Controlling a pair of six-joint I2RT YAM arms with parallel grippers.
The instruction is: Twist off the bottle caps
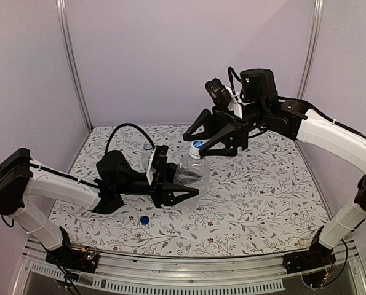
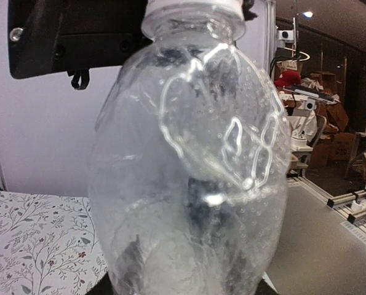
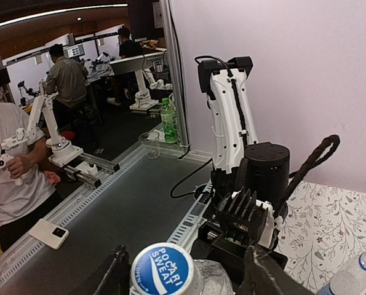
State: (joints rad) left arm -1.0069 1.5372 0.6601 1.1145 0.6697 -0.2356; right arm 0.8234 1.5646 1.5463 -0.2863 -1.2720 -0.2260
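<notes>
My left gripper is shut on a plain clear bottle, holding it off the table, tilted neck-up to the right. In the left wrist view the bottle fills the frame and hides the fingers. Its whitish cap with a blue top sits on the neck. My right gripper hangs over it, open, a finger on each side and clear of the cap. A second clear bottle stands behind the left gripper with its mouth uncovered. A loose blue cap lies on the table near the front.
The floral table cover is bounded by purple walls at the back and sides and a metal rail at the front. The left arm stretches low across the left side of the table.
</notes>
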